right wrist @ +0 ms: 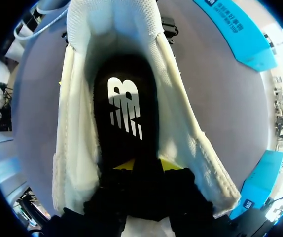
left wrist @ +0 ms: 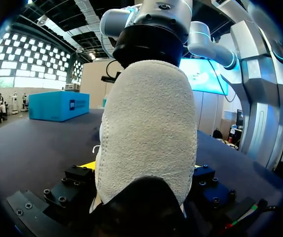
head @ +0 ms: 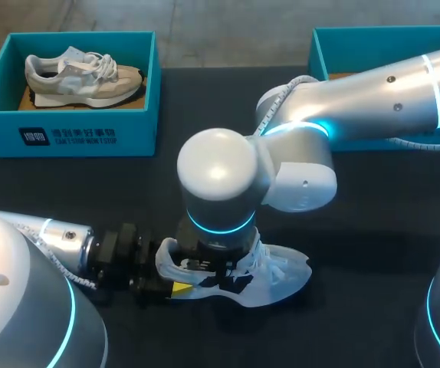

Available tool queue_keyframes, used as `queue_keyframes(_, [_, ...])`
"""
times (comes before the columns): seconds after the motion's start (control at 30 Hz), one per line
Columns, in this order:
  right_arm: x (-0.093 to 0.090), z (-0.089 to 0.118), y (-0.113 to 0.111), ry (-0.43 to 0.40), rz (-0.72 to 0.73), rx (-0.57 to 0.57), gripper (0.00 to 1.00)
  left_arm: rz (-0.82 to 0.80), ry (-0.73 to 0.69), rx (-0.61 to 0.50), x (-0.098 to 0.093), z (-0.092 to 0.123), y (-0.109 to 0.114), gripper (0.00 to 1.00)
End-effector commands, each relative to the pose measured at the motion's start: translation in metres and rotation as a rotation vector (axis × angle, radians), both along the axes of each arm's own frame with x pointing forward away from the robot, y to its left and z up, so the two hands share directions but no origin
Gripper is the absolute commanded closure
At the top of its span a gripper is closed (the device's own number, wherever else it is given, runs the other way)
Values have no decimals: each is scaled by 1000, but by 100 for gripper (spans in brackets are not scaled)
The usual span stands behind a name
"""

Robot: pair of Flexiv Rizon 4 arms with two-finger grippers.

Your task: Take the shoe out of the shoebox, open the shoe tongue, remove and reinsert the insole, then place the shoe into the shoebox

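The white shoe stands upright on the dark counter, close to my side, toe pointing right. My left end effector comes in low from the left and is clenched on the heel. In its wrist view the fuzzy heel fills the space between the two finger blocks, and one yellow tip shows just beside it. My right arm reaches in from the right and its wrist hangs directly over the shoe's opening. Its end effector is down inside the shoe, with the yellow fingertips pinching the black insole, which runs from them back to the heel cup. At the counter's far left, a teal shoebox holds a second, tan and grey sneaker. Another teal box sits far right, partly behind my right arm.
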State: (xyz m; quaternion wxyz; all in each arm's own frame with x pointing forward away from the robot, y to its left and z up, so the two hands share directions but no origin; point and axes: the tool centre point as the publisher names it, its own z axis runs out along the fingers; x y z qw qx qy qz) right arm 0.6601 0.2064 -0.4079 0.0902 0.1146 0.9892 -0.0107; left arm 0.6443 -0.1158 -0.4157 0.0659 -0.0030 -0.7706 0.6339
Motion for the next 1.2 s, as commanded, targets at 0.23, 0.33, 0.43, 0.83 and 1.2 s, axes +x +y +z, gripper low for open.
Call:
queue_keyframes(0.23, [0,-42,6,80,-5,2,69,2,0,1,1,0,1,100])
queue_keyframes(0.33, [-1,-48,8,98,-7,8,69,2,0,1,1,0,1,100])
queue_keyframes(0.43, [-5,-53,9,115,-7,13,69,2,0,1,1,0,1,100])
queue_keyframes(0.83, [-26,-73,18,199,22,35,69,2,0,1,1,0,1,100])
queue_keyframes(1.2, [-34,-83,22,295,50,10,73,2,0,1,1,0,1,100])
